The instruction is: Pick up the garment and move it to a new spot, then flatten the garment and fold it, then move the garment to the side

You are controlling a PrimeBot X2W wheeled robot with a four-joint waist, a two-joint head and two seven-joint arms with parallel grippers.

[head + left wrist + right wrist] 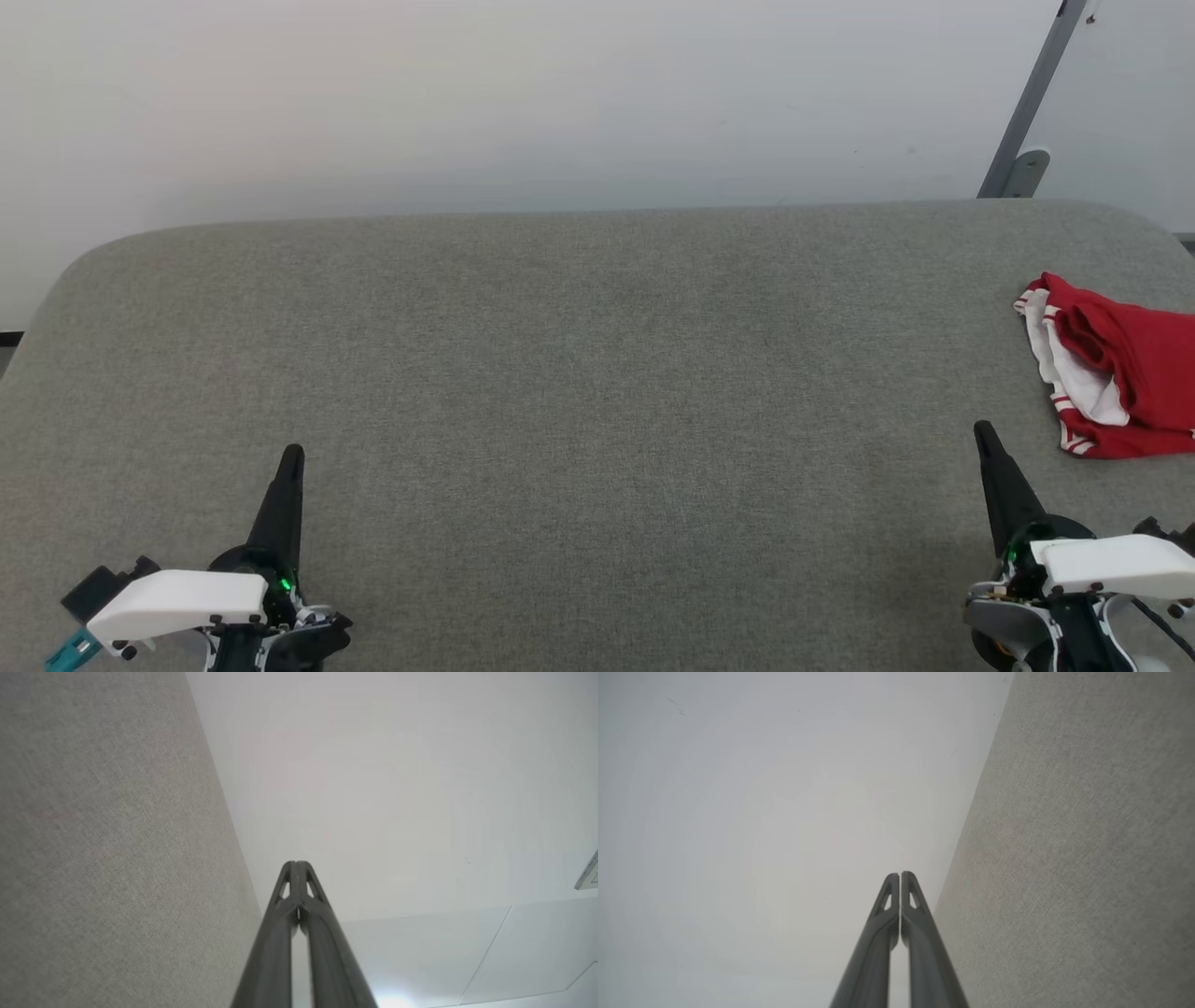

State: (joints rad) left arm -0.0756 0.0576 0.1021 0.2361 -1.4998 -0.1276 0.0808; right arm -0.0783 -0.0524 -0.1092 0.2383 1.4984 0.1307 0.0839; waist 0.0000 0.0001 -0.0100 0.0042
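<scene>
The garment [1125,378] lies folded in a red packet with white sleeve fabric and striped trim at the right edge of the grey padded table [579,373], partly cut off by the head view's border. Its lettering is hidden. My right gripper [982,431] hovers at the lower right, shut and empty, a short way left of and nearer than the garment. In the right wrist view its fingertips [900,875] meet. At the lower left, my left gripper [293,452] is shut and empty, far from the garment; in the left wrist view its tips [296,863] touch.
A pale wall [523,103] rises behind the table's far edge. A grey metal strut with a bracket [1023,140] leans at the back right. The table's corners are rounded.
</scene>
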